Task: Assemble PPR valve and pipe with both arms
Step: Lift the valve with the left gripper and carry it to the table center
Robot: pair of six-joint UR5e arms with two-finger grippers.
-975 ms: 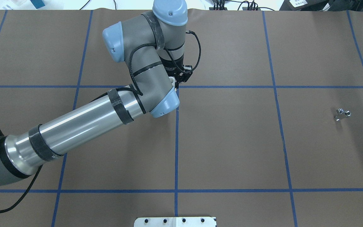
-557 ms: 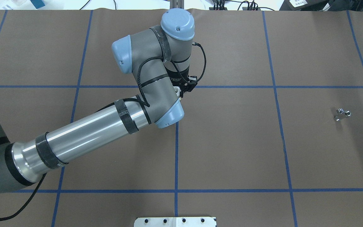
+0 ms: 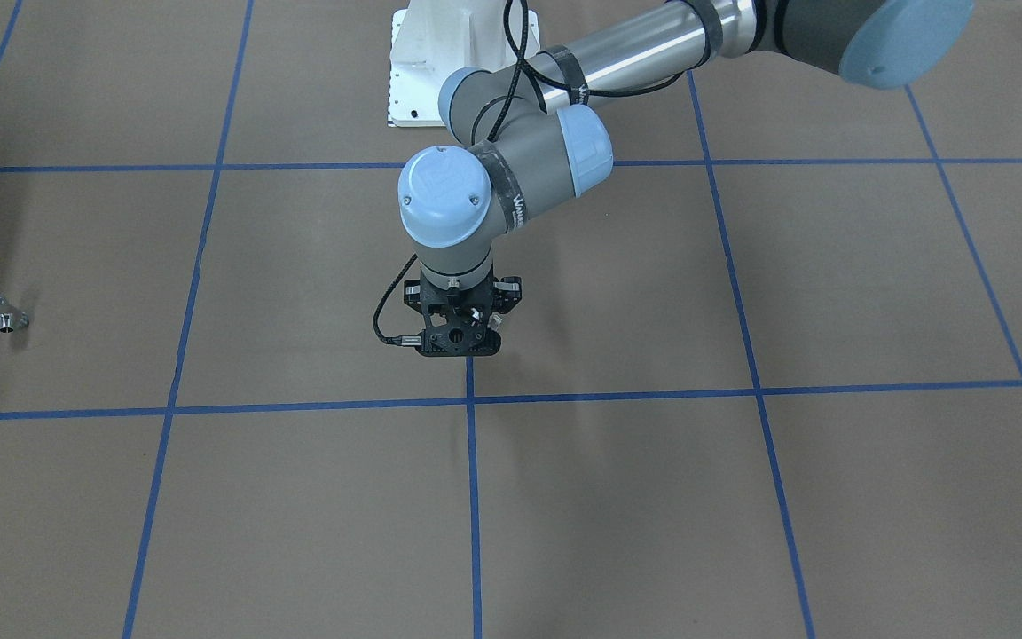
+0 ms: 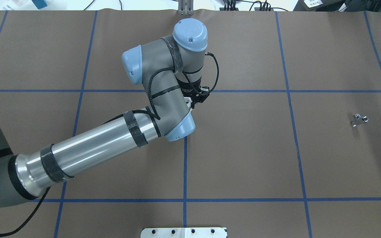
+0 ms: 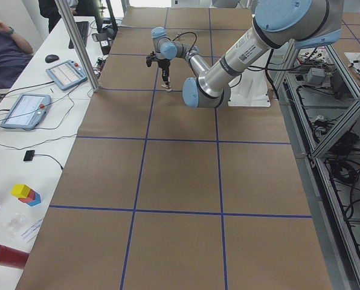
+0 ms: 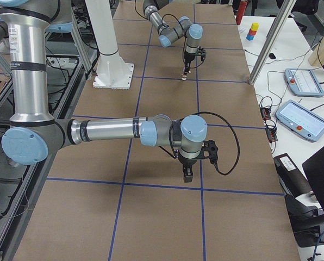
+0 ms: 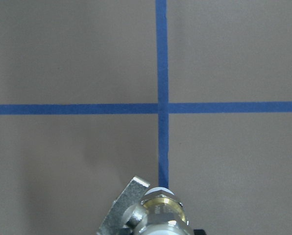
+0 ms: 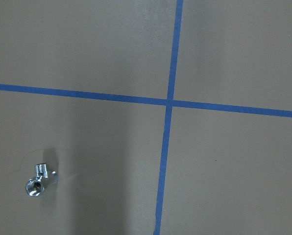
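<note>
Currently my left gripper [image 6: 184, 70] clamps the PPR valve [image 7: 158, 215]; the right gripper [image 6: 187, 175] is empty, though whether it is open or shut I cannot tell; the pipe [image 8: 38, 178] lies well apart.

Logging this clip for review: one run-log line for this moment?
left gripper: shut on PPR valve | pipe: lying on table, untouched | right gripper: empty, open or shut unclear

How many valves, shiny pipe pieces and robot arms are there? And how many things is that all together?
PPR valve: 1
pipe: 1
robot arms: 2, the left arm and the right arm
Total: 4
</note>
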